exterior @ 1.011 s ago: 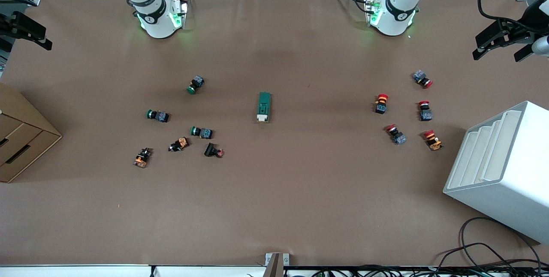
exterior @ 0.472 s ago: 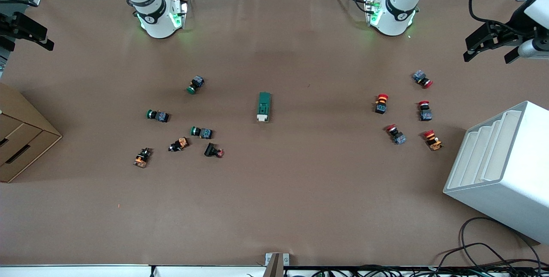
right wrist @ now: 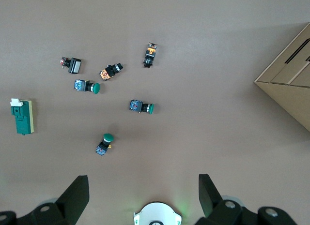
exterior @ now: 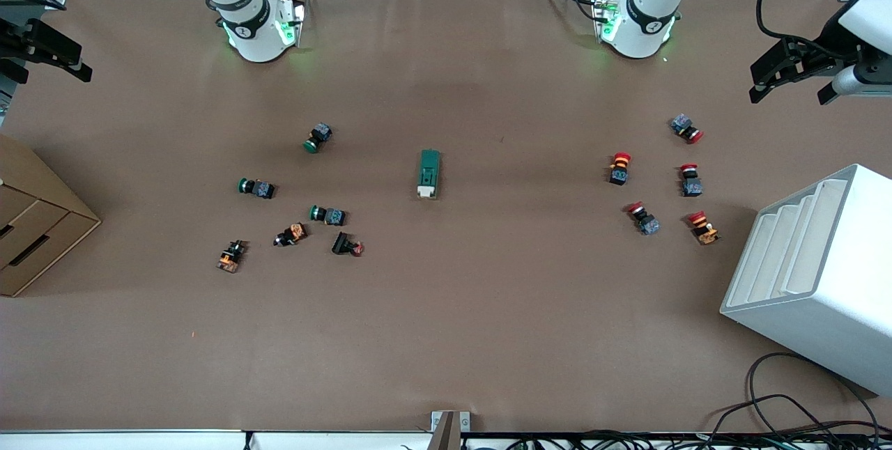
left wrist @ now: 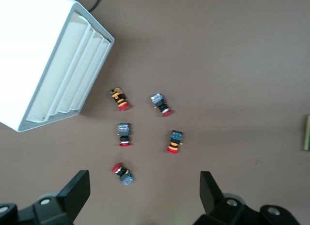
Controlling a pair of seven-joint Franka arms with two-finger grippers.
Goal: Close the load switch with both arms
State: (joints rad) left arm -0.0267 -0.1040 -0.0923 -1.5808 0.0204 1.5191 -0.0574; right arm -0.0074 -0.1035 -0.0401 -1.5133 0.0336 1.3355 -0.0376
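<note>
The load switch [exterior: 428, 173], a dark-green block with a white tab at the end nearer the front camera, lies flat at the table's middle. It also shows in the right wrist view [right wrist: 22, 117] and at the edge of the left wrist view [left wrist: 307, 133]. My left gripper [exterior: 791, 91] is open and empty, high over the table edge at the left arm's end; its own view [left wrist: 144, 188] looks down on red buttons. My right gripper [exterior: 49, 72] is open and empty, high over the table edge at the right arm's end, and it shows in its own view [right wrist: 143, 193].
Several red-capped buttons [exterior: 620, 168] lie toward the left arm's end, beside a white slotted rack [exterior: 815, 276]. Green-capped buttons [exterior: 258, 188] and small black-orange parts [exterior: 230, 255] lie toward the right arm's end, near a cardboard drawer box [exterior: 35, 227]. Cables [exterior: 787, 408] hang at the front edge.
My left gripper has shifted a little inward over the table from its end. My right gripper has barely moved. The load switch and buttons have not moved.
</note>
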